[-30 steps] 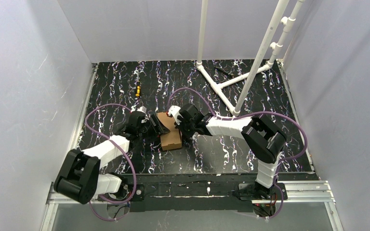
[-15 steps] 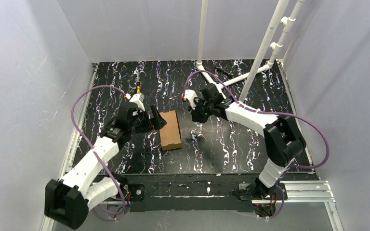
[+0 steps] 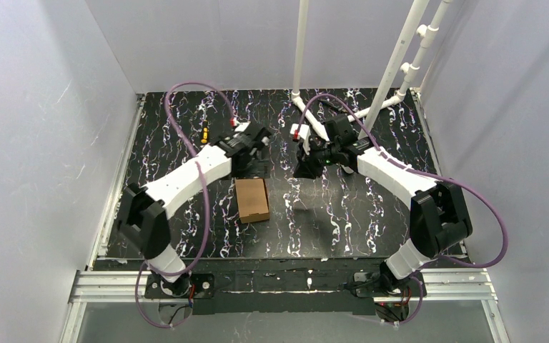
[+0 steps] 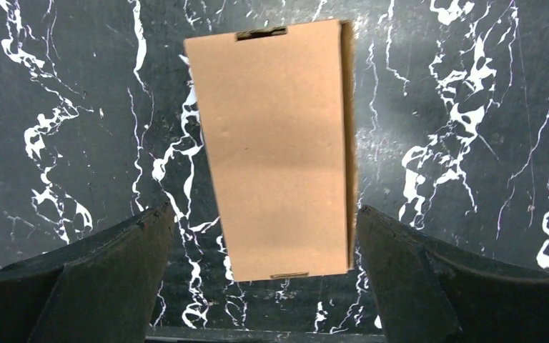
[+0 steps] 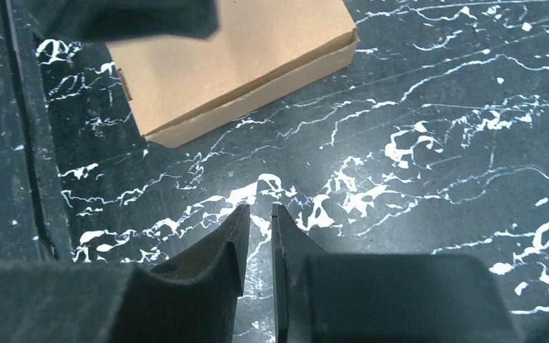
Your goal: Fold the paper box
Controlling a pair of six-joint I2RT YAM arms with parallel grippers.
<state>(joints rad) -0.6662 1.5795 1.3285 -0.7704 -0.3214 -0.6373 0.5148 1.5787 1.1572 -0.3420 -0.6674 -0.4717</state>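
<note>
The bench (image 3: 314,229) has its 6 o'clock edge partly hidden behind the two arm bases. One white pipe frame (image 3: 389,71) stands at 1 o'clock, its top cut off.

There are two arms. The left one reaches to mid-bench, and its hand (image 3: 254,158) hangs over the 12 o'clock end of the box (image 3: 252,200). That hand (image 4: 264,214) is spread wide and grips nothing. Its wrist view shows only two fingertips (image 4: 150,236), one on each side of the box (image 4: 275,143), neither touching it. The right hand (image 3: 304,163) sits at 3 o'clock of the left, tilted down over bare bench. Its fingers (image 5: 229,243) are a narrow slit apart with nothing between them.

The one box lies closed and flat at centre, long side running 12 to 6. In the right wrist view a dark blurred shape (image 5: 125,18) hides one corner of it (image 5: 236,57).

One small yellow tool (image 3: 203,133) lies at 10 o'clock, too small to identify.
</note>
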